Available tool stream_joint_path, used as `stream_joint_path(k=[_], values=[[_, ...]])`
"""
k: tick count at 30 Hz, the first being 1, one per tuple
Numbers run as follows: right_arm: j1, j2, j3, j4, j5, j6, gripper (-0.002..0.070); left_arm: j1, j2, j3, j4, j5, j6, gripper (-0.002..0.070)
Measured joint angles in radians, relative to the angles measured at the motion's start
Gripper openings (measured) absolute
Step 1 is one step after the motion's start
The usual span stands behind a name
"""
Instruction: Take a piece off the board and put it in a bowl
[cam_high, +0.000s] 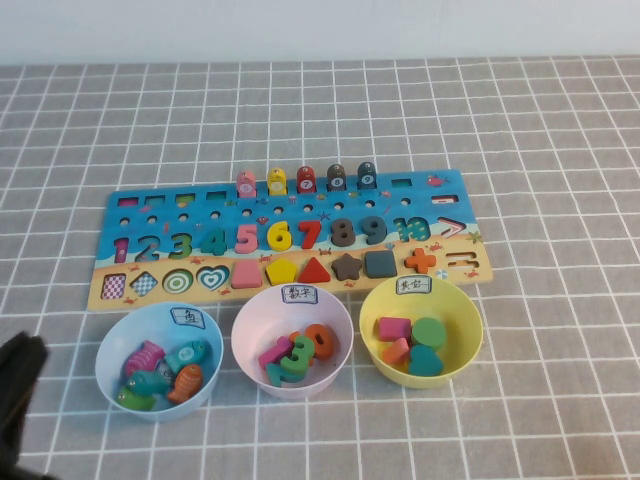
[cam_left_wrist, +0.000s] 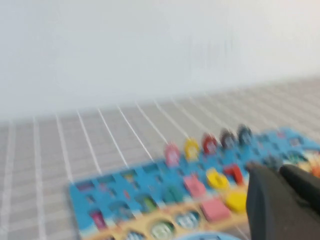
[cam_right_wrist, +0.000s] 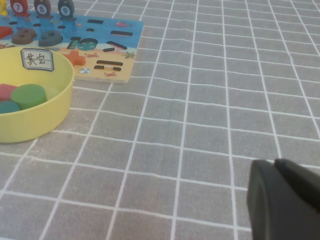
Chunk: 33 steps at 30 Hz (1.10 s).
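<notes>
The long blue board (cam_high: 150, 215) lies across the middle of the table, with fish pieces standing on its peg row (cam_high: 305, 180). In front of its left end stands the pale blue bowl (cam_high: 115, 345), holding several fish pieces, among them a dark teal piece (cam_high: 150, 381). My left gripper (cam_high: 20, 375) is at the table's front left corner, left of that bowl, shut and empty. In the left wrist view this gripper (cam_left_wrist: 274, 170) shows blurred, with the board (cam_left_wrist: 115, 192) beyond it. My right gripper (cam_right_wrist: 274, 162) is shut with nothing in it, low over bare cloth to the right of the board.
A pink bowl (cam_high: 250, 325) with number pieces and a yellow bowl (cam_high: 465, 315) with shape pieces stand in a row right of the blue one. The yellow bowl (cam_right_wrist: 55, 107) also shows in the right wrist view. Grey checked cloth covers the table.
</notes>
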Motion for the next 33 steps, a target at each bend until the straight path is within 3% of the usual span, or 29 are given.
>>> stream_joint_path(k=[3, 10, 14, 23, 33], values=[[0.0, 0.0, 0.0, 0.005, 0.0, 0.0, -0.0017, 0.039, -0.117, 0.043, 0.005, -0.014, 0.017, 0.0002], [0.0, 0.0, 0.0, 0.024, 0.0, 0.0, -0.0017, 0.241, -0.316, 0.123, 0.028, 0.003, 0.015, 0.0002], [0.0, 0.0, 0.0, 0.027, 0.0, 0.0, -0.0017, 0.319, -0.334, 0.148, 0.032, 0.068, -0.018, 0.0002], [0.0, 0.0, 0.0, 0.027, 0.0, 0.0, -0.0017, 0.337, -0.334, 0.152, 0.082, 0.413, -0.022, 0.0002], [0.0, 0.0, 0.0, 0.027, 0.0, 0.0, -0.0017, 0.337, -0.334, 0.152, 0.086, 0.448, -0.022, 0.0002]])
